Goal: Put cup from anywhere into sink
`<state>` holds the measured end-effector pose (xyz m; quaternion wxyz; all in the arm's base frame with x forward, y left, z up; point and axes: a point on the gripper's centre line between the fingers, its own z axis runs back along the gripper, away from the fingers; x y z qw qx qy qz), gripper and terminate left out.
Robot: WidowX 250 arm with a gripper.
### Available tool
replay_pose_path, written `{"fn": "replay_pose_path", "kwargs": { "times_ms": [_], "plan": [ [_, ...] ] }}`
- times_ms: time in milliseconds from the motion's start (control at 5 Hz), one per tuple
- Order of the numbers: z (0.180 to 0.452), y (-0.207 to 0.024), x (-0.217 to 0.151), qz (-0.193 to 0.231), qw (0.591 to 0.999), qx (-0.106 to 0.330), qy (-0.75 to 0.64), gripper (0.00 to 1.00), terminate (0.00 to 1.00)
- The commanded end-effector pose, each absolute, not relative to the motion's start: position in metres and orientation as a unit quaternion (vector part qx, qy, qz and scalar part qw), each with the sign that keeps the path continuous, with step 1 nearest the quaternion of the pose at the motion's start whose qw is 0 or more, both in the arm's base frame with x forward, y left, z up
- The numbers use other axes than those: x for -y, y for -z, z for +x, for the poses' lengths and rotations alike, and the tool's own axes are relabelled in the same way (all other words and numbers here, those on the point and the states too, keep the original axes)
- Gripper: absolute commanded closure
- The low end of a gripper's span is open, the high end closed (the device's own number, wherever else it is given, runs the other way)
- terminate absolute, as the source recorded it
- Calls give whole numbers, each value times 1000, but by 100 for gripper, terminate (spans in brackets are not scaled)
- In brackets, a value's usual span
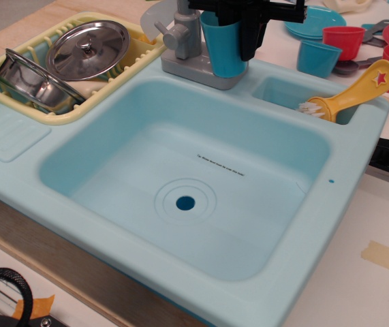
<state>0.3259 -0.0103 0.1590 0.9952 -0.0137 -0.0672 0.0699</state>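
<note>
The tall teal-blue cup (220, 51) stands at the back rim of the sink, on the grey faucet base just right of the faucet, leaning slightly. My black gripper (238, 37) comes down from the top edge. One finger (250, 34) presses the outside of the cup's right wall. The other finger is down inside the cup and mostly hidden. The jaws look closed on the cup's wall. The light aqua sink (112, 163) fills the middle of the view, its deep basin bare around the round drain hole (185, 202).
A grey faucet (184, 34) stands left of the cup. A yellow dish rack (58, 112) holds a steel pot and lid (88, 49). A yellow brush (351, 92) lies in the small side compartment. A short teal cup (317, 58), red cups (344, 41) and teal plates stand behind.
</note>
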Motion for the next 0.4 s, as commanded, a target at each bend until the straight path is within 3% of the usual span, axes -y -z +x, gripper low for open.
{"fn": "replay_pose_path", "kwargs": {
  "times_ms": [0,200],
  "plan": [
    [298,-185,15,-3,990,99,-100,100,0],
    [276,-174,12,-19,986,101,-134,100,0]
  ]
}}
